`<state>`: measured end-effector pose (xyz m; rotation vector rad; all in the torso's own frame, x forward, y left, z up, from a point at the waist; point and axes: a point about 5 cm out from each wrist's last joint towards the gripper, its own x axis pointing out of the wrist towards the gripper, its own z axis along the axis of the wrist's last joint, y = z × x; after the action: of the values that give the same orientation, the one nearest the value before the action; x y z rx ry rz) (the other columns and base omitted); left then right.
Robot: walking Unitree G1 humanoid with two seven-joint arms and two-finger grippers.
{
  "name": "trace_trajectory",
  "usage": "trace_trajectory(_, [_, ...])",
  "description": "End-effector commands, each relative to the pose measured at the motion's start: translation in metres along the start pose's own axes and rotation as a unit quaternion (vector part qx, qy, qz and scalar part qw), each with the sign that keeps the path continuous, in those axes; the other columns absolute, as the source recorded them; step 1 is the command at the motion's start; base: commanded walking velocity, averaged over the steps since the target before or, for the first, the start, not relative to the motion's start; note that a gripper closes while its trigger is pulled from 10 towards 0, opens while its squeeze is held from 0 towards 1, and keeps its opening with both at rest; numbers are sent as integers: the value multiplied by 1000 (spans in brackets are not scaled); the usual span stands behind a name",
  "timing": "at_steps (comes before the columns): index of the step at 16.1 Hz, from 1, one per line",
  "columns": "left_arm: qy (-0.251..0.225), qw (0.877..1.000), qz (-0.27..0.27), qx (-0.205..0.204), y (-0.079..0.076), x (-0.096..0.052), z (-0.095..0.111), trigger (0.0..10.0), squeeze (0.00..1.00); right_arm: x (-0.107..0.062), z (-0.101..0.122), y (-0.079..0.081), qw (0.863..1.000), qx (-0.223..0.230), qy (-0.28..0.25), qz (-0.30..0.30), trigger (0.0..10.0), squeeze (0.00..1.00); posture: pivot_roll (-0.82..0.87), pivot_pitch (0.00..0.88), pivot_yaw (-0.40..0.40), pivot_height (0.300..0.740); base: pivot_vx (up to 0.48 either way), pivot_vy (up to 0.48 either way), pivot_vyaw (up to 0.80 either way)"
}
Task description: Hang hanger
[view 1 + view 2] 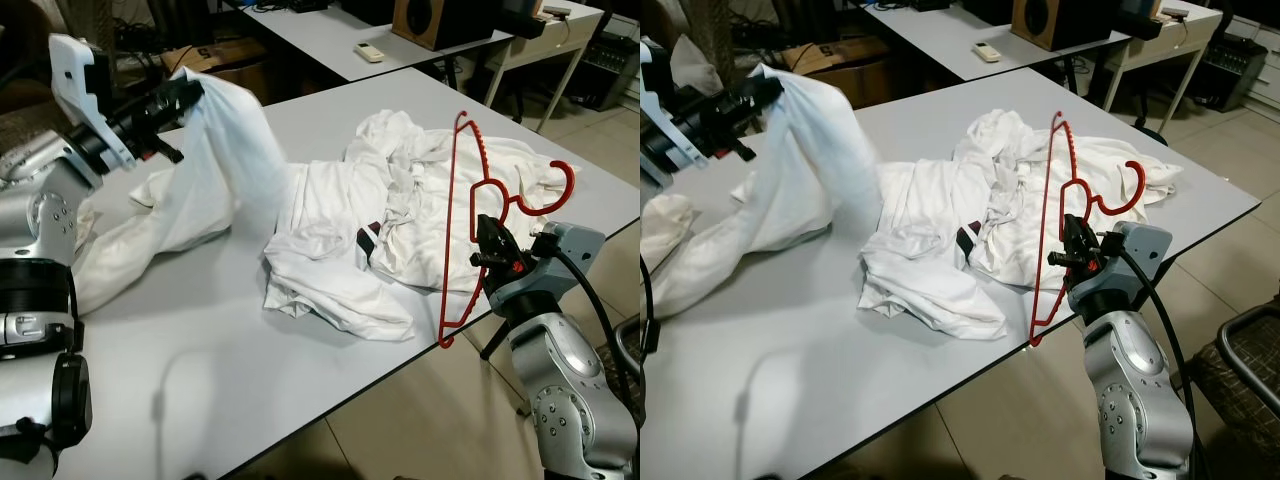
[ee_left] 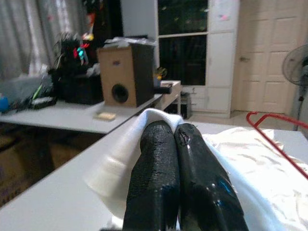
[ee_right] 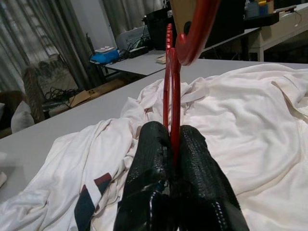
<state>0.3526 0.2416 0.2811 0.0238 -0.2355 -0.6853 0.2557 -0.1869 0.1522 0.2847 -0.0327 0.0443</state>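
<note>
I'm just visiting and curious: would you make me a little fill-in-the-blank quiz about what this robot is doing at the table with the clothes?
1. The right gripper is shut on a plastic hanger whose colour is ____.
2. The left gripper has pinched and lifted part of a ____ garment off the table.
3. On the far table stands a wooden ____ beside a small remote control.

Missing words: red; white; speaker

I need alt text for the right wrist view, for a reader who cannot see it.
The right claw is shut on a red hanger, which stands upright before the camera. Behind it, a rumpled white garment lies on a grey table.
</note>
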Motion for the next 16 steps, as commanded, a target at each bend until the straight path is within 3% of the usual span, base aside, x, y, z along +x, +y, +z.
trace_trajectory(1, [-11,1000,-12,13,-1,3,11,0,0,2,1,0,1000,-1,-6,-1,10000,0,-141,0,44,740,0,0,0])
trace_trajectory(3, [-7,1000,-21,11,-3,2,10,0,0,3,1,1,1000,-1,-6,-1,10000,0,-140,0,45,740,0,0,0])
trace_trajectory(6, [59,997,-38,34,-9,1,-9,0,0,3,0,1,1000,-1,-7,0,10000,0,-141,0,48,740,0,0,0])
trace_trajectory(7, [32,998,-50,24,-14,6,-4,0,0,3,1,1,1000,-1,-7,-1,10000,0,-141,0,48,740,0,0,0])
trace_trajectory(8, [-37,997,-61,-19,-20,13,10,0,0,3,1,1,1000,-2,-8,-2,10000,0,-141,0,48,740,0,0,0])
trace_trajectory(9, [-208,965,-48,-151,-20,18,41,0,0,2,1,0,1000,0,-10,-5,10000,0,-144,0,58,740,0,0,0])
trace_trajectory(10, [-200,965,-28,-168,-21,20,32,0,0,2,0,0,1000,1,-9,-7,10000,0,-144,0,58,740,0,0,0])
trace_trajectory(11, [-37,997,-22,-71,-28,22,-8,0,0,1,-1,1,1000,1,-9,-7,10000,0,-144,0,58,740,0,0,0])
trace_trajectory(12, [90,995,-39,19,-34,17,-41,0,0,1,-1,1,1000,1,-8,-6,10000,0,-144,0,58,740,0,0,0])
trace_trajectory(13, [117,991,-52,33,-37,14,-50,0,0,1,-1,1,1000,1,-8,-6,10000,0,-144,0,58,740,0,0,0])
trace_trajectory(15, [104,994,-35,-4,-37,11,-53,0,0,0,0,-1,1000,-1,-10,-9,10000,0,-151,0,64,740,0,0,0])
trace_trajectory(16, [110,993,-36,0,-38,10,-53,0,0,0,0,-1,1000,-1,-9,-8,10000,0,-151,0,62,740,0,0,0])
